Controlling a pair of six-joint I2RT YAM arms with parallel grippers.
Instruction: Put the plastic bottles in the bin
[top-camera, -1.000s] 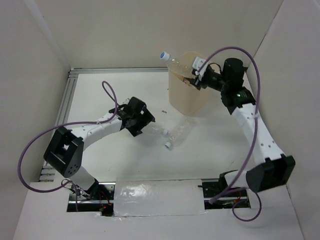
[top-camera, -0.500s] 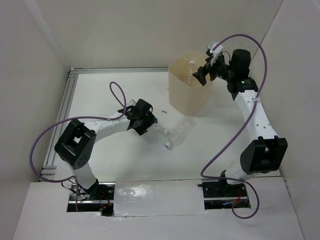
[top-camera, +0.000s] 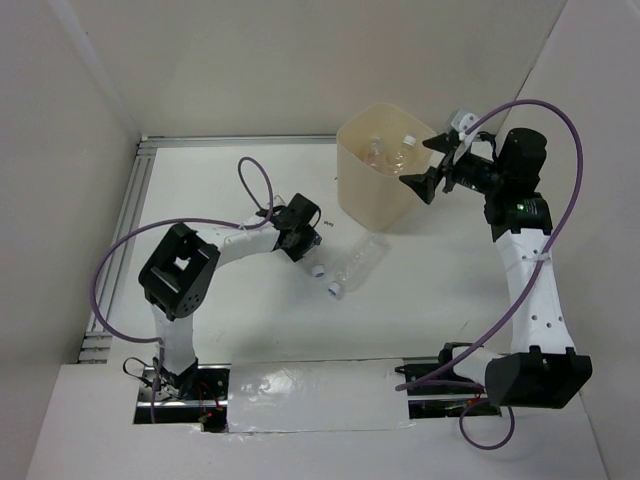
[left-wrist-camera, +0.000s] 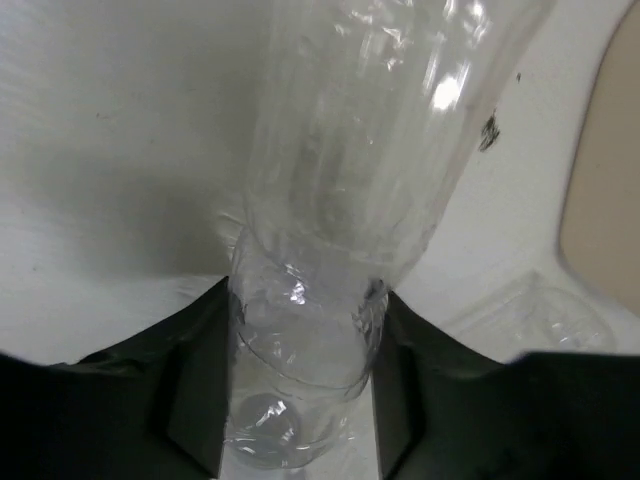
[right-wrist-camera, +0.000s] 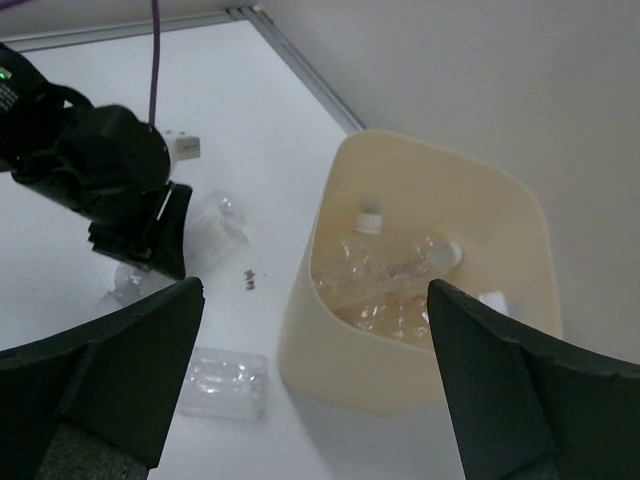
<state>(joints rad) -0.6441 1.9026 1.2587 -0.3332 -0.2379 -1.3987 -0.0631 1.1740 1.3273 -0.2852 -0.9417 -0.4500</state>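
The cream bin (top-camera: 352, 190) stands at the back of the table, with clear bottles (top-camera: 376, 150) lying inside it. They also show in the right wrist view as bottles (right-wrist-camera: 395, 270) inside the bin (right-wrist-camera: 400, 370). My right gripper (top-camera: 425, 165) hangs open and empty beside the bin's right rim. My left gripper (top-camera: 305, 245) is shut on a clear bottle (left-wrist-camera: 340, 200), its white cap (top-camera: 317, 270) pointing toward me. A second clear bottle (top-camera: 362, 260) lies on the table just right of it, also seen at the wrist as a bottle (right-wrist-camera: 220, 382).
An aluminium rail (top-camera: 140, 200) runs along the left and back table edges. White walls close in on three sides. A shiny taped patch (top-camera: 315, 395) covers the near edge between the arm bases. Small dark specks (top-camera: 328, 222) lie near the bin.
My right gripper let its bottle drop into the bin, opened and drew back to the right. My left gripper slid toward the bin and closed on a lying bottle.
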